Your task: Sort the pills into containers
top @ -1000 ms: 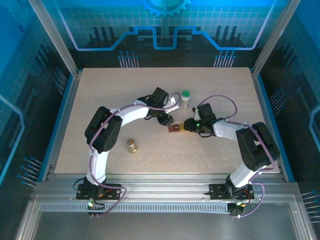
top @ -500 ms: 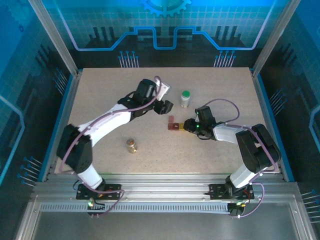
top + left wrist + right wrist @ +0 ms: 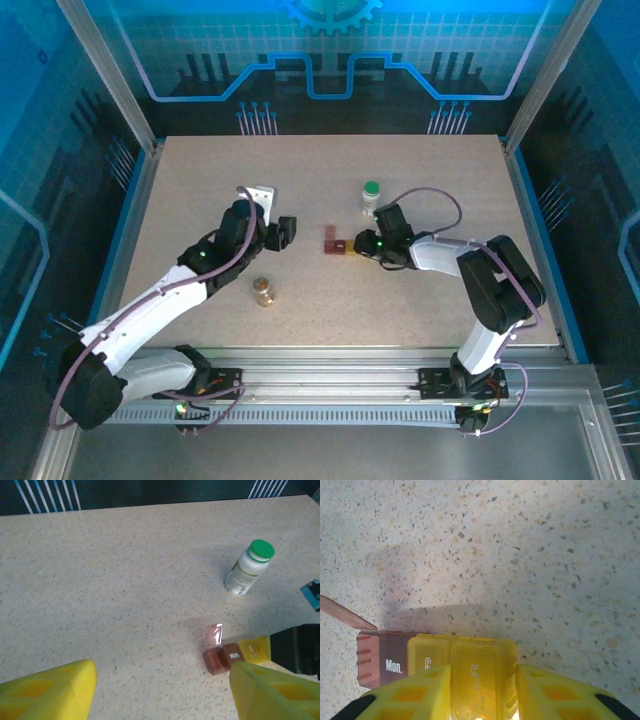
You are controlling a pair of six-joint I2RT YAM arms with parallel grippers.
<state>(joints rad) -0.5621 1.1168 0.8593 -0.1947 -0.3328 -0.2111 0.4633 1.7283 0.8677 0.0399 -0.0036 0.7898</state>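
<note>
Ok, top: left hand (image 3: 283,232) has backed off leftward, now well clear of the red box (image 3: 331,243) on the bench (image 3: 200,180); right hand (image 3: 366,245) sits just right of it.

Left wrist: fingers (image 3: 50,690) spread, empty; red lid (image 3: 215,634) up, yellow box (image 3: 254,649) touching.

Right wrist: fingers pinch yellow box. Looks ready for pills.

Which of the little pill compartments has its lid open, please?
The red-brown compartment at the end of the row: its lid stands up, whereas the yellow compartments are shut.
</note>
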